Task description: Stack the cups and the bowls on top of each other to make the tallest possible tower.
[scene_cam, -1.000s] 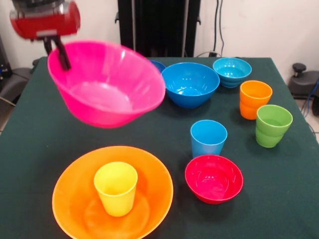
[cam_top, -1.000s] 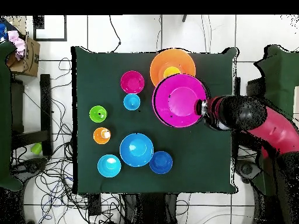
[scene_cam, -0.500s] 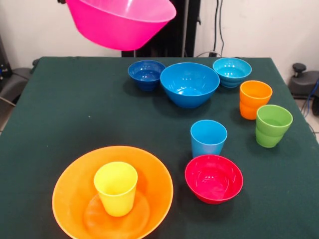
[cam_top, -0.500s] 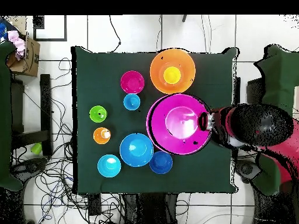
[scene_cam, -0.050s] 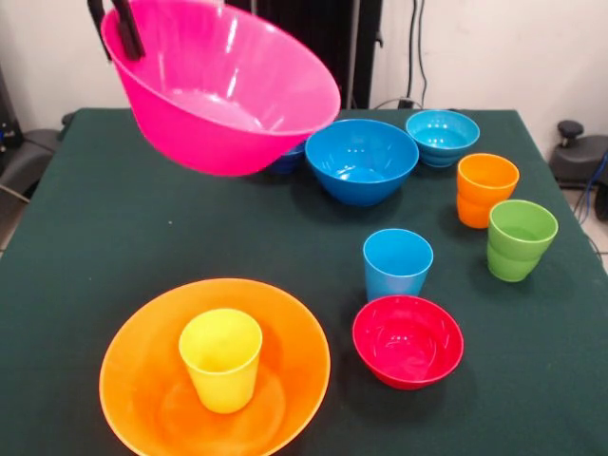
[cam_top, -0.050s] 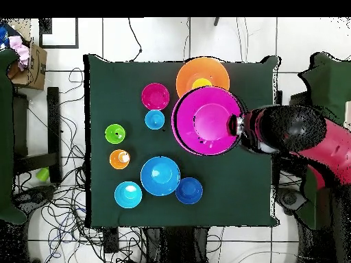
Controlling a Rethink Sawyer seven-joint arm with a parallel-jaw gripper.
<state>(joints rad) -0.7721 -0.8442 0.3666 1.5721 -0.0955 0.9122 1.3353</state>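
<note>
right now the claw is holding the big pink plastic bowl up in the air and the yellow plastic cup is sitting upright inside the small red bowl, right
Not quite. The claw does hold the large pink plastic bowl in the air, but the yellow plastic cup stands upright inside the large orange plastic bowl, not the small red plastic bowl, which sits empty beside it. The front view shows this.

A dark green table (scene_cam, -0.050s: pixel 114 228) carries a large orange bowl (scene_cam, -0.050s: pixel 285 380), a small red bowl (scene_cam, -0.050s: pixel 408 340), a light-blue cup (scene_cam, -0.050s: pixel 397 263), green cup (scene_cam, -0.050s: pixel 521 239), orange cup (scene_cam, -0.050s: pixel 485 190), medium blue bowl (scene_cam, -0.050s: pixel 362 161), small cyan bowl (scene_cam, -0.050s: pixel 443 137) and small dark blue bowl (cam_top, -0.050s: pixel 188 190).
</note>
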